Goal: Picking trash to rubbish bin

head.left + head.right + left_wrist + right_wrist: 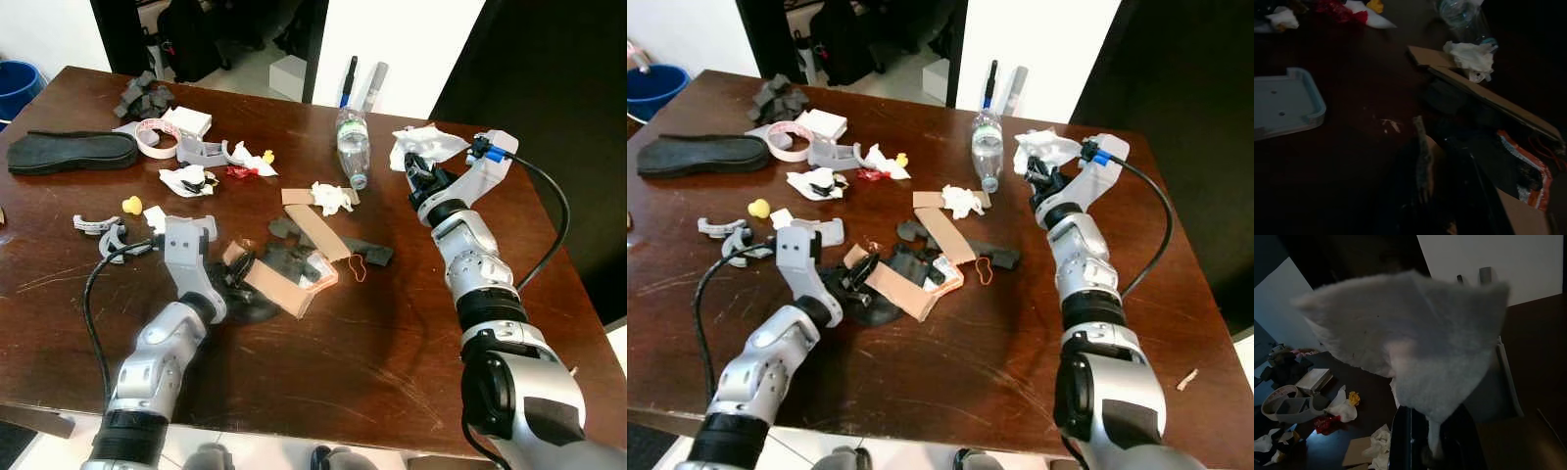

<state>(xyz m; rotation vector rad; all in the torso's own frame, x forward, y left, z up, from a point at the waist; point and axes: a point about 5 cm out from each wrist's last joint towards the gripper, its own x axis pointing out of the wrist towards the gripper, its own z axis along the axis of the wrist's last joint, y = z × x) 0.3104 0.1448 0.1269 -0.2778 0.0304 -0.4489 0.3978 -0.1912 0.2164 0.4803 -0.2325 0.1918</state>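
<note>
Trash covers the brown wooden table (323, 343), and both arms are busy with it. Nearest, the left gripper (238, 275) lies low on the table with its fingers closed on the torn cardboard box (294, 279). I judge it holds the flap so that the whole piece can be lifted at once.

Further away, the right gripper (419, 168) is raised above the far right part of the table. It pinches a white crumpled tissue (423, 144), which hangs in front of its wrist camera. It seems ready to be carried off.

Between them lie a cardboard strip (315, 227), another tissue (331, 197) and a clear plastic bottle (351, 145) on its side. To the far left there is a black shoe insole (71, 151) and small white and grey pieces.

Behind the table I see a white wall, a dark doorway and a blue bucket (17, 84), maybe the bin.
</note>
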